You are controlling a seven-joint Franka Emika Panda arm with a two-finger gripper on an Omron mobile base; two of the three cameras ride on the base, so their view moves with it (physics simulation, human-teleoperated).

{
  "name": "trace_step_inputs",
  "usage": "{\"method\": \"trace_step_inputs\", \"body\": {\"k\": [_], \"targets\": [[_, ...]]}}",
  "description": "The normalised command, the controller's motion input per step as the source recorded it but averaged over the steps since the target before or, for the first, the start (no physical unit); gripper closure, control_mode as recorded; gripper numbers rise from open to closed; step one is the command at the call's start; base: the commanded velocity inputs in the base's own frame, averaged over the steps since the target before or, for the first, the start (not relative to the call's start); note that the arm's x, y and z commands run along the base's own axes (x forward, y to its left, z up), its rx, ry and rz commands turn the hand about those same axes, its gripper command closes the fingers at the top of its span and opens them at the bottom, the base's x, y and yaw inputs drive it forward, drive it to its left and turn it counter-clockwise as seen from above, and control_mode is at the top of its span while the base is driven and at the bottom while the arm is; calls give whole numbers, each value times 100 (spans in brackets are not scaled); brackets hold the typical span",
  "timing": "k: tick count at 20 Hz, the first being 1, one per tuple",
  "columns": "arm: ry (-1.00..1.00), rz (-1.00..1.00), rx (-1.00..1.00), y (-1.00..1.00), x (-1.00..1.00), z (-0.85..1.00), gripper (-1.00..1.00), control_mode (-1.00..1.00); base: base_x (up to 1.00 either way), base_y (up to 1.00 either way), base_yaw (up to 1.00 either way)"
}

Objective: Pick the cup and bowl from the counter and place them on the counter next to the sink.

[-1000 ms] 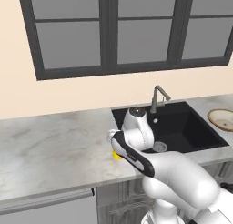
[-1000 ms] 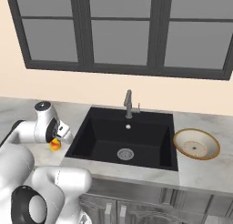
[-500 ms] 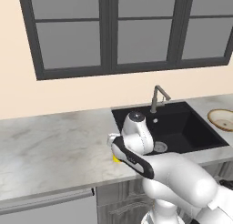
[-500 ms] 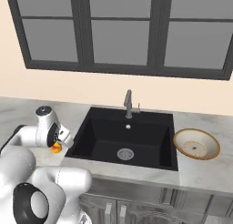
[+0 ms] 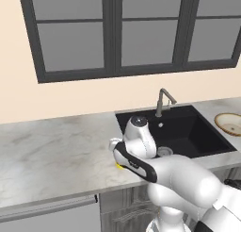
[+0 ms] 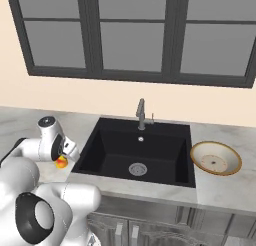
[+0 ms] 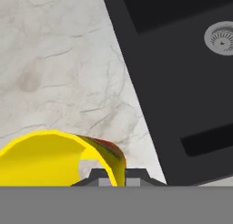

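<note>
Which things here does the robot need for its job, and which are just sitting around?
For the job:
- cup, pinched in the pincer
- bowl, on the other side of the sink
- counter
- sink

Just there:
- faucet
- window
- cabinets

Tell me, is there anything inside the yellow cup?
Cannot tell fully. In the hand view the cup shows bare yellow inside, but its bottom is hidden.

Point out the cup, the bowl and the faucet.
cup (image 7: 50,161): hand view, yellow inner wall.
bowl (image 6: 216,159): right base view, pale inside, on the counter right of the sink.
faucet (image 6: 141,114): right base view, upright grey stem.
</note>
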Motion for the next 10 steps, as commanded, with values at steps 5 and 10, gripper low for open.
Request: {"method": "trace_step_inputs", "body": {"k": [5, 10], "targets": [[0, 0, 0, 0, 0, 0, -100, -100, 0, 0, 0], [0, 0, 0, 0, 0, 0, -100, -100, 0, 0, 0]]}}
